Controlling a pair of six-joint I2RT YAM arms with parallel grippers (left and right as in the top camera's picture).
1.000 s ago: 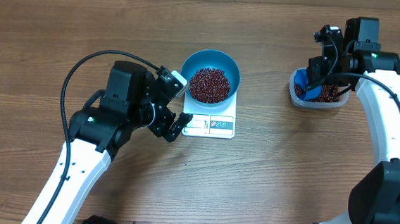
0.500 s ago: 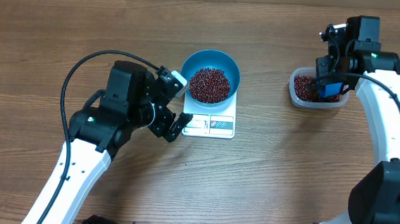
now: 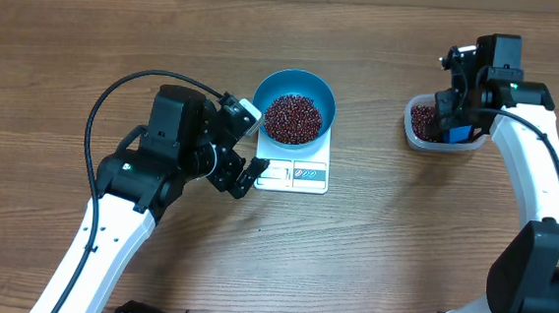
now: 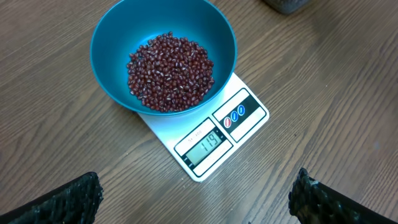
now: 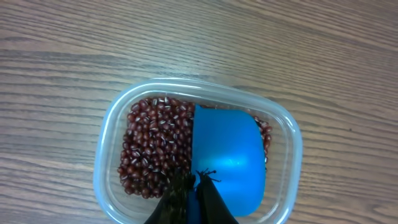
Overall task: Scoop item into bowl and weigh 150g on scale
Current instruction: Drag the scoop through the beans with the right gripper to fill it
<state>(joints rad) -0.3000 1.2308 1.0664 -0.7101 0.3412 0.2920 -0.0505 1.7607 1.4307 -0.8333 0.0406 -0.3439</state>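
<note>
The teal-blue bowl [image 3: 309, 81] stands on the white scale [image 3: 304, 176] and holds a heap of red-brown beans [image 3: 292, 118]. In the left wrist view the bowl [image 4: 112, 43], its beans [image 4: 171, 71] and the scale [image 4: 244, 114] lie ahead, and the display reads 119. My left gripper [image 3: 251, 147] is open just left of the scale, its fingertips [image 4: 68, 200] wide apart over bare wood. My right gripper [image 5: 196, 186] is shut on the handle of a blue scoop [image 5: 227, 152]. The scoop sits in the right half of a clear tub [image 5: 102, 163], beside more beans [image 5: 155, 146].
The clear tub [image 3: 417, 137] stands at the table's right, well apart from the scale. A black cable [image 3: 106, 100] loops over the left arm. Bare wood surrounds the scale and lies between it and the tub.
My right gripper has swung the blue scoop from the tub's left side to its right side and lowered it a little. The left arm, bowl and scale have not moved.
</note>
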